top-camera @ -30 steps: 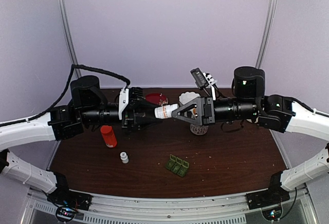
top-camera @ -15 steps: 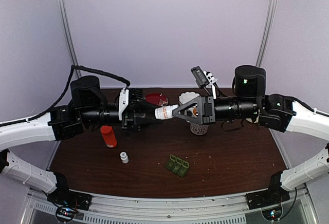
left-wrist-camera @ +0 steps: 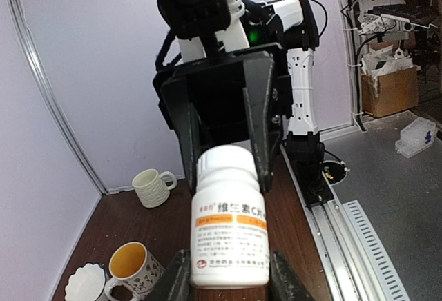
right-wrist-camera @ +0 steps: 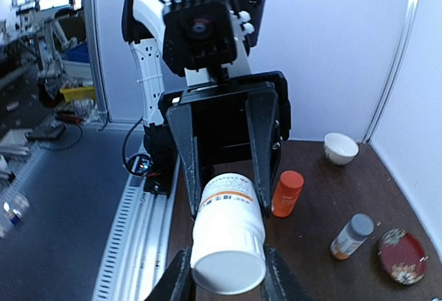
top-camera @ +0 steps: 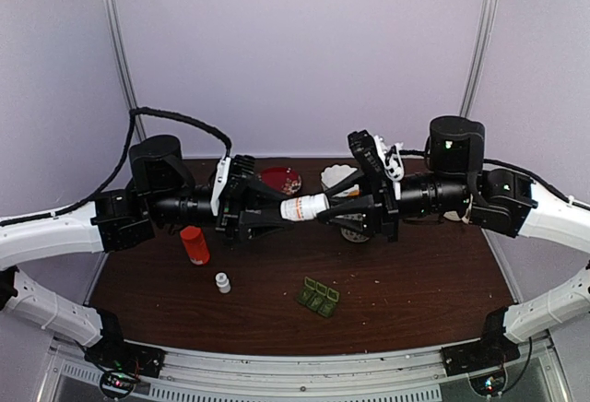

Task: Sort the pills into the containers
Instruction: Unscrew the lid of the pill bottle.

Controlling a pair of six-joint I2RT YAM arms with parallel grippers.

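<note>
A white pill bottle (top-camera: 300, 206) with an orange band hangs in the air between both arms, lying sideways above the table. My left gripper (left-wrist-camera: 229, 275) is shut on its lower body. My right gripper (right-wrist-camera: 226, 277) is shut on its white cap (right-wrist-camera: 228, 270). In the top view, the left gripper (top-camera: 279, 211) and right gripper (top-camera: 324, 208) face each other. The dark-green pill box (top-camera: 318, 297) lies on the table in front, apart from both grippers. No loose pills are visible.
An orange bottle (top-camera: 194, 244) and a small white bottle (top-camera: 222, 282) stand at front left. A red plate (top-camera: 280, 179) and white bowl (top-camera: 337, 177) sit at the back. A patterned mug (left-wrist-camera: 135, 266) stands under the right gripper, with a cream mug (left-wrist-camera: 153, 187) beyond it.
My right gripper has closed on the bottle's cap and rolled its wrist around it. The bottle and both grippers have shifted slightly right and down.
</note>
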